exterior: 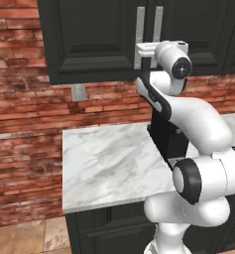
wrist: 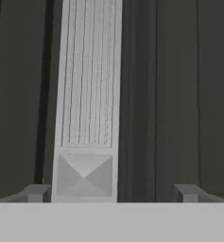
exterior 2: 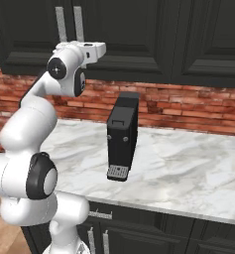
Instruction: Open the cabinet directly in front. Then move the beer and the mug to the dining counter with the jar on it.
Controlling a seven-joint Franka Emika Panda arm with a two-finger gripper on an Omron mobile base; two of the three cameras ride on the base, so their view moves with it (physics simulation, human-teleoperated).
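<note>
Cabinet (exterior: 94, 39) doors were shut, so whatever sat inside was hidden; its top and right side ran off the frame in both base views. Nearest the hand camera, the pincer (wrist: 114, 193) stood wide open, gripping nothing, its two tips (wrist: 37, 193) low at either side of the picture; just past the left tip a brushed-silver bar handle (wrist: 87, 94) ran lengthwise up the black door, its squared end (wrist: 84, 174) closest. Below, a black box-shaped appliance (exterior 2: 123, 136) stood upright on the marble surface (exterior: 109, 163); behind it rose the red brick wall (exterior: 20, 99) with a grey outlet plate (exterior: 78, 92).
</note>
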